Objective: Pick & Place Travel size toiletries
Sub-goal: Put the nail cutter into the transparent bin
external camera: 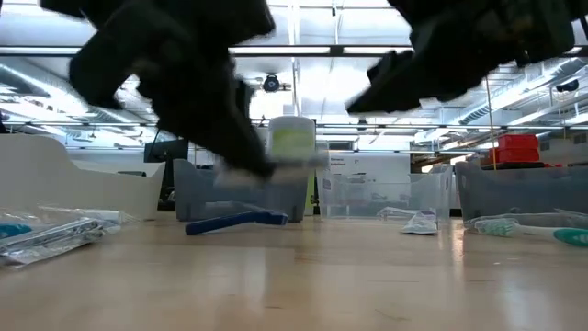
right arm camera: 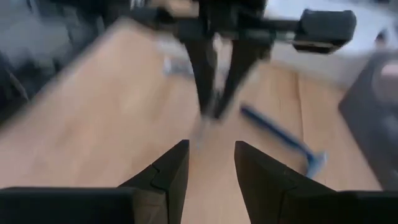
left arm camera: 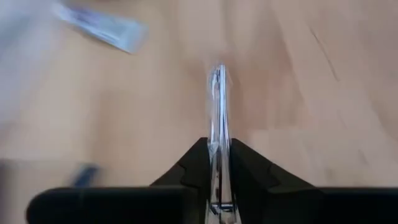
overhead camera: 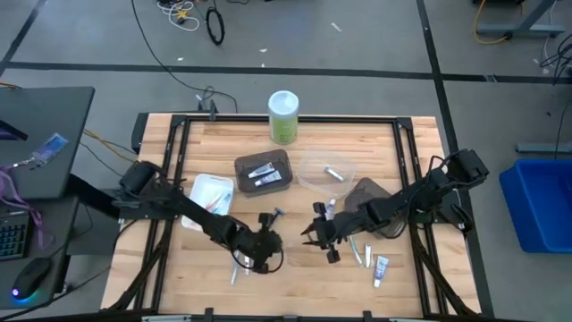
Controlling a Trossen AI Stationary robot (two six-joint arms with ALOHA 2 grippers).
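My left gripper [overhead camera: 259,250] [left arm camera: 217,180] is over the near middle of the table, shut on a thin silvery packet [left arm camera: 217,106] that shows edge-on. My right gripper [overhead camera: 320,237] [right arm camera: 211,168] hangs just to its right, open and empty, facing the left gripper [right arm camera: 211,81]. A blue razor [overhead camera: 273,215] [external camera: 234,221] [right arm camera: 280,134] lies flat on the wood between them. Other toiletries lie near the table's near edge: packets [overhead camera: 234,268] [external camera: 46,234], a toothbrush [overhead camera: 357,253] [external camera: 524,228] and a white tube [overhead camera: 380,268]. My left gripper pinches the silvery packet between its two fingers at one end [left arm camera: 217,158]. The rest of the packet sticks out past the fingertips, in line with them. In the low view the gripper [external camera: 253,165] points down at a slant, and the packet is clear of the table.
A tall green canister [overhead camera: 283,116] [external camera: 292,138] stands at the far edge. A dark tray with tubes [overhead camera: 264,170], a clear tray [overhead camera: 326,172], a white tray [overhead camera: 207,192] and another dark tray [overhead camera: 375,192] sit mid-table. Bare wood lies near the far-left corner [overhead camera: 206,143].
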